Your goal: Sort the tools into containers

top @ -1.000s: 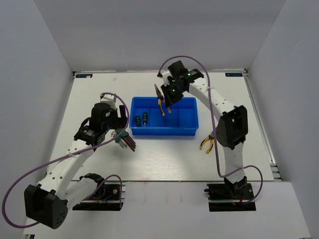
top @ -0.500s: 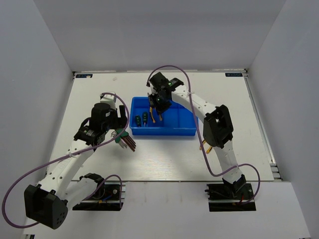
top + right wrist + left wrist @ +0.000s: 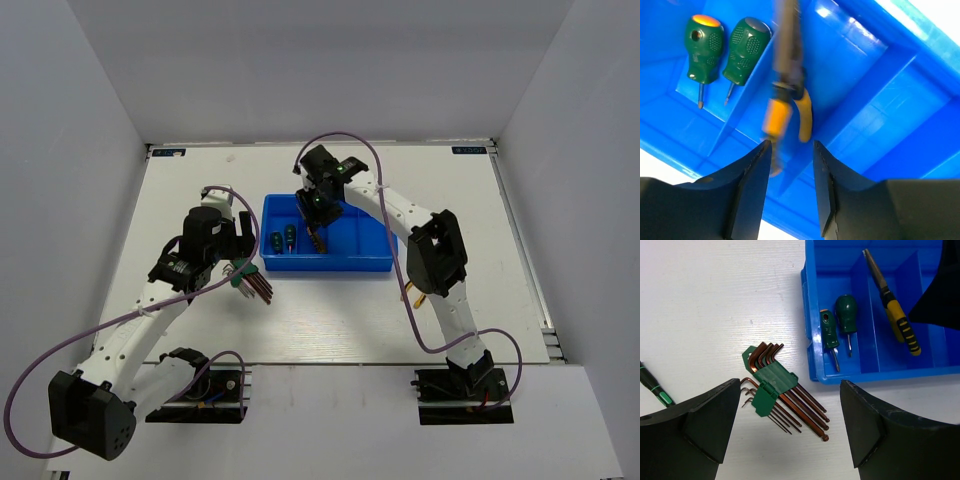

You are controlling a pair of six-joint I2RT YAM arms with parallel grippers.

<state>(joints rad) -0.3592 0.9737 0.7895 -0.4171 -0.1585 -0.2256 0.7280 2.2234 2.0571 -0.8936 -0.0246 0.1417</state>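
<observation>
The blue tray (image 3: 330, 268) sits mid-table; its wall (image 3: 810, 315) also shows in the left wrist view. Two green screwdrivers (image 3: 275, 241) (image 3: 291, 235) lie in its left compartment. Yellow-and-black pliers (image 3: 895, 315) lie in the compartment beside them and look blurred (image 3: 782, 100) in the right wrist view, just beyond my right gripper (image 3: 791, 145). That gripper (image 3: 318, 218) is open and holds nothing. The hex keys (image 3: 775, 385) rest on the table left of the tray. My left gripper (image 3: 790, 385) hovers wide open over them. A second pair of pliers (image 3: 408, 290) lies partly behind the right arm.
A thin green-and-black handle (image 3: 652, 387) lies on the table at the left edge of the left wrist view. The tray's right compartments (image 3: 880, 100) hold nothing. White walls enclose the table on three sides.
The right arm swung left over the tray and lowered the pliers into the second compartment. Its jaws have parted and let the pliers go. The left arm has not moved.
</observation>
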